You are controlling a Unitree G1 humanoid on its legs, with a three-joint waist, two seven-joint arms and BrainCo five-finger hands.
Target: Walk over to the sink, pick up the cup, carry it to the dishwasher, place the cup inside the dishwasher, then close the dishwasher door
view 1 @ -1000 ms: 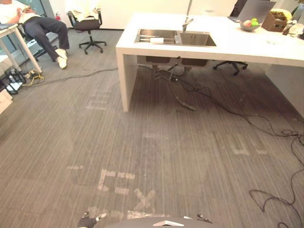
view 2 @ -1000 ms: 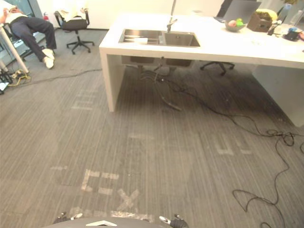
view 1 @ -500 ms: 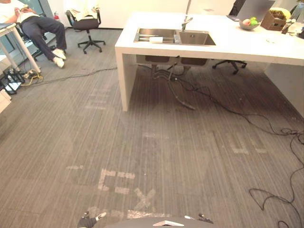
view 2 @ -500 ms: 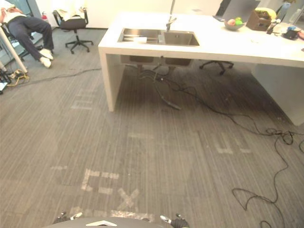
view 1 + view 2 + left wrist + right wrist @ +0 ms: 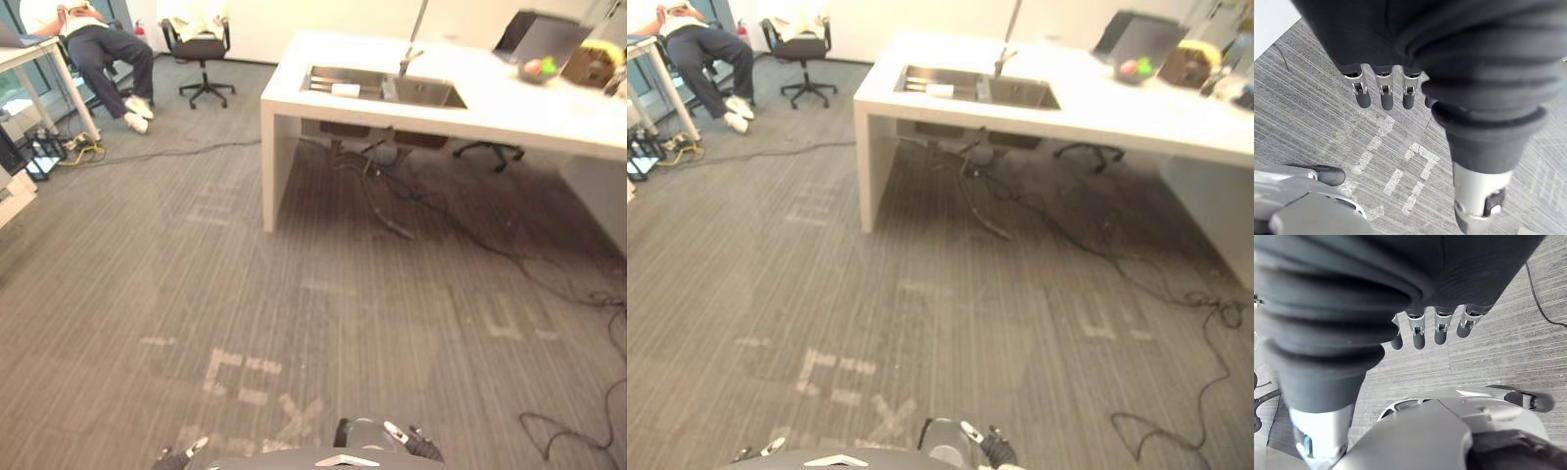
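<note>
A steel sink (image 5: 382,88) with a tap is set into the long white counter (image 5: 509,113) far ahead across the carpet. A small white thing (image 5: 345,89) lies on the sink's left part; I cannot tell whether it is the cup. My left hand (image 5: 1382,95) hangs over the carpet with straight fingers and holds nothing; it also shows low at the edge of the left eye view (image 5: 181,454). My right hand (image 5: 1440,330) hangs the same way, fingers straight and empty, low in the left eye view (image 5: 411,441).
Black cables (image 5: 421,201) trail on the carpet under and right of the counter. A person (image 5: 98,39) sits at the far left beside a desk (image 5: 29,49) and an office chair (image 5: 201,47). A laptop (image 5: 544,37) and fruit bowl (image 5: 537,69) stand on the counter.
The whole picture has shifted, with the counter now further right and lower in it, so the camera has moved. Both hands still hang empty at my sides.
</note>
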